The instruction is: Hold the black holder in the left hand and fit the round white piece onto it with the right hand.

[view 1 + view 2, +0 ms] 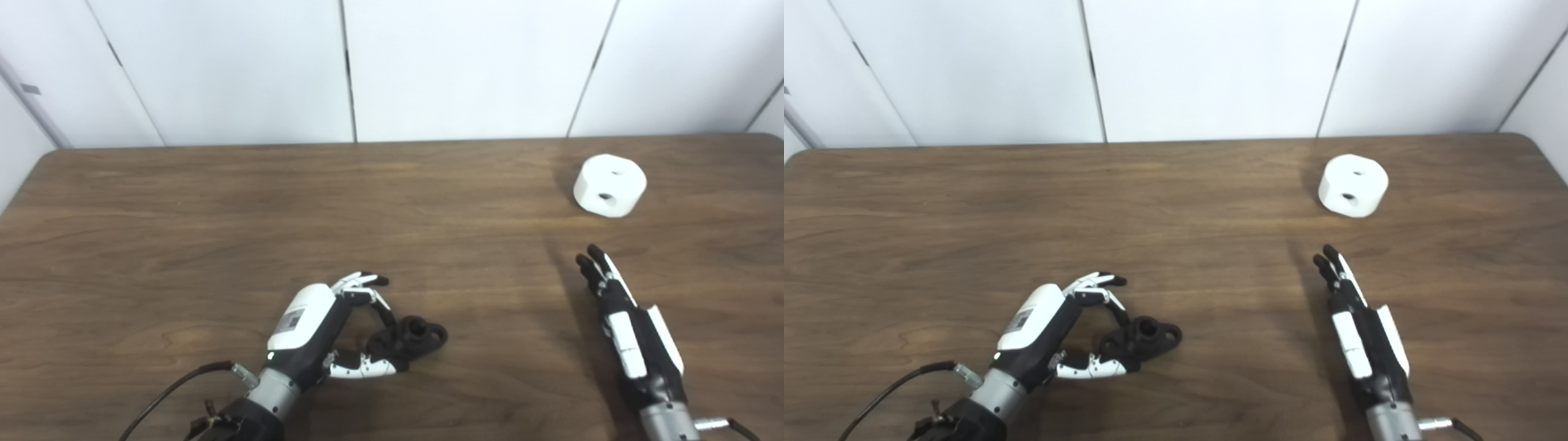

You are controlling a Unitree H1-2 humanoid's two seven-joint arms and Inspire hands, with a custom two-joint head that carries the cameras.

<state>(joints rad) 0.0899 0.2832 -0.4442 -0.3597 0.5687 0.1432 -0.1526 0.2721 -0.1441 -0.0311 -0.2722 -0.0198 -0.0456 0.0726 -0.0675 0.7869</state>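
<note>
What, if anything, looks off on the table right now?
Nothing looks damaged or spilled. The white piece sits tipped on the table's far right, so one hole faces forward. The black holder lies flat between the left hand's fingers, not yet lifted. The right hand is open, short of the white piece.

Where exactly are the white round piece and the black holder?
round white piece (610, 184), left eye view, on its curved side wall.
black holder (420, 334), left eye view, on its raised middle collar.

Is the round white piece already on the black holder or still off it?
Off. The round white piece sits alone far right on the table, apart from the black holder.
</note>
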